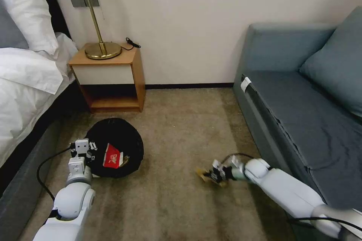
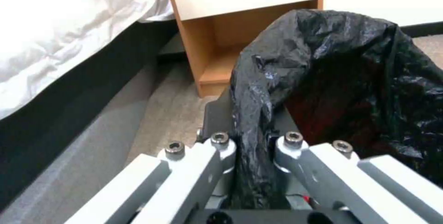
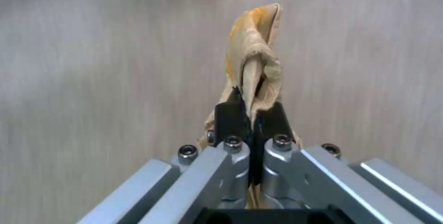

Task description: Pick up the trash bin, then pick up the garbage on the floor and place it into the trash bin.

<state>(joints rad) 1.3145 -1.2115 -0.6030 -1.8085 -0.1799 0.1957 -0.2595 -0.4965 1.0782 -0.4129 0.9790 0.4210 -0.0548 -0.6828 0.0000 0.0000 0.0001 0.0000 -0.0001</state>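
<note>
The head view takes in the whole floor scene. The trash bin [image 1: 117, 147] is held up off the carpet [image 1: 177, 203] near its left edge, just in front of the wooden nightstand [image 1: 113, 79] and beside the bed [image 1: 22, 83], with its mouth tipped toward the camera. Inside the black liner lies a red-and-white paper scrap [image 1: 112, 156]. The left gripper [image 1: 83, 150] sits at the bin's left rim, its arm rising from the lower left corner of the view with the forearm running nearly straight ahead.

The left wrist view gives what the head view cannot: the left gripper's fingers [image 2: 217, 113] are closed tight on a bunched fold of the black bag [image 2: 251, 120] at the rim, with the bin's dark opening spreading away beyond them toward the nightstand.

The right gripper [image 1: 215, 175] is low over the carpet near the sofa [image 1: 301, 113], right of centre. Its arm stretches in from the lower right corner, the forearm lying almost level and pointing left toward the bin, well apart from it. A tan wrapper [image 1: 205, 175] shows at its tip as a small blurred shape.

The right wrist view makes it clear. The right gripper's two black pads [image 3: 228, 116] are pressed together on the tan, yellow-tinged wrapper, which is crumpled into a narrow strip. Its long axis runs straight out from the fingertips, in line with the gripper, and the free end curls over beyond the pads above the carpet.
</note>
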